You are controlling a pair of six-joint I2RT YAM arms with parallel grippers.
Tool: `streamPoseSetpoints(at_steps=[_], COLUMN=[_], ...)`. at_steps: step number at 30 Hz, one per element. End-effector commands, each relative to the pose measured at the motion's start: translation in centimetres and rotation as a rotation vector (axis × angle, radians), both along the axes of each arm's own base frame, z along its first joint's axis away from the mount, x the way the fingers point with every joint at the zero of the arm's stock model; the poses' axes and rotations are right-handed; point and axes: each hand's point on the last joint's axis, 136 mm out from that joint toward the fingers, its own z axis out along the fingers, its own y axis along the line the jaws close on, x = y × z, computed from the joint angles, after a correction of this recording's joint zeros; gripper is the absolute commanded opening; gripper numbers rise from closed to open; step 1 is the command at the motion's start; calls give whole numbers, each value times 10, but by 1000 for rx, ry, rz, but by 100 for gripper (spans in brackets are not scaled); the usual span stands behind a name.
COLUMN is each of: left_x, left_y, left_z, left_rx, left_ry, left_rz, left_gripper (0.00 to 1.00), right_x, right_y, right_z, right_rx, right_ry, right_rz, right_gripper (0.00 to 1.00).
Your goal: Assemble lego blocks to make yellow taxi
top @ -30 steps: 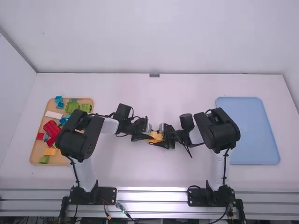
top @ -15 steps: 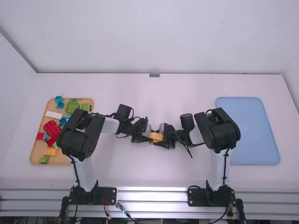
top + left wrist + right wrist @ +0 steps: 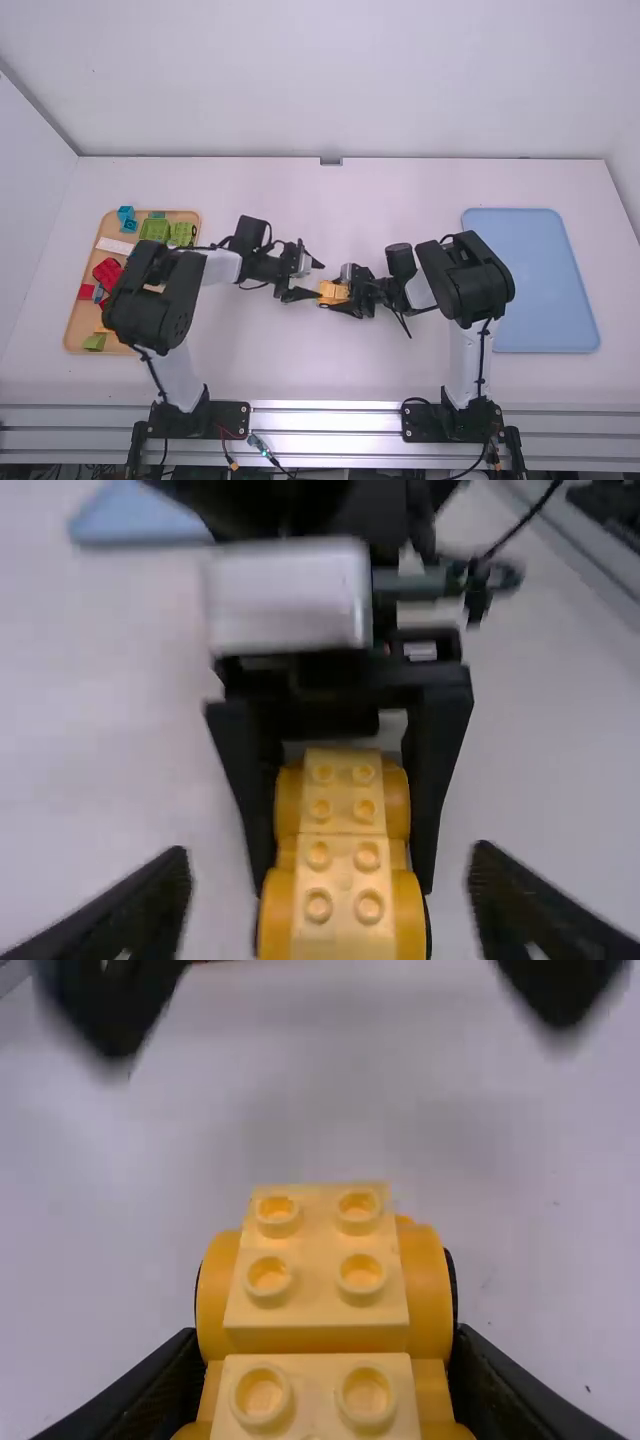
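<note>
Near the middle of the table, the left gripper (image 3: 317, 280) is open, its fingertips spread just left of the yellow block assembly (image 3: 333, 292). The right gripper (image 3: 346, 293) is shut on that assembly. In the left wrist view, the left gripper (image 3: 325, 905) has wide-apart fingers, and the yellow assembly (image 3: 345, 865) shows two studded sections with rounded yellow parts at the sides. The right wrist view has the right gripper (image 3: 325, 1380) holding both sides of the yellow assembly (image 3: 318, 1305), studs facing the camera; the left gripper's dark fingers stand apart beyond it, not touching.
At the far left lies a wooden tray (image 3: 75, 344) with red, green, blue, white and yellow blocks, partly hidden by the left arm. A light blue tray (image 3: 540, 290) lies at the right, beside the right arm.
The left gripper has opened, let go of the yellow assembly and drawn back a little to the left, its arm shifting left too. The right gripper has kept its place and its hold.
</note>
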Motion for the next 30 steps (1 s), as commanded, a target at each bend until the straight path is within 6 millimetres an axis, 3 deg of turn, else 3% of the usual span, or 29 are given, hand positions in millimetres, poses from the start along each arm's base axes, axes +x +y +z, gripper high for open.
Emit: streamPoseSetpoints(at_steps=[1,4,12,15,30], left_x=[-8,-4,-15,-16,-18], left_y=[3,2,-19,-22,-18], left_z=[40,30,-20,-31,-50], left_rx=[-132,-81,75,109,162], left_ry=[-35,-24,67,89,94], left_rz=[-49,-22,-26,-16,6], left_gripper=[31,2,2,2,2], right_x=[-1,-1,0,0,1], right_y=[1,1,1,1,1], right_z=[-3,-3,-4,-4,-4], right_rx=[-1,0,-6,-6,-5], right_ry=[16,12,10,11,10], right_rz=[0,2,-3,-2,-2], right_gripper=[41,40,40,46,50])
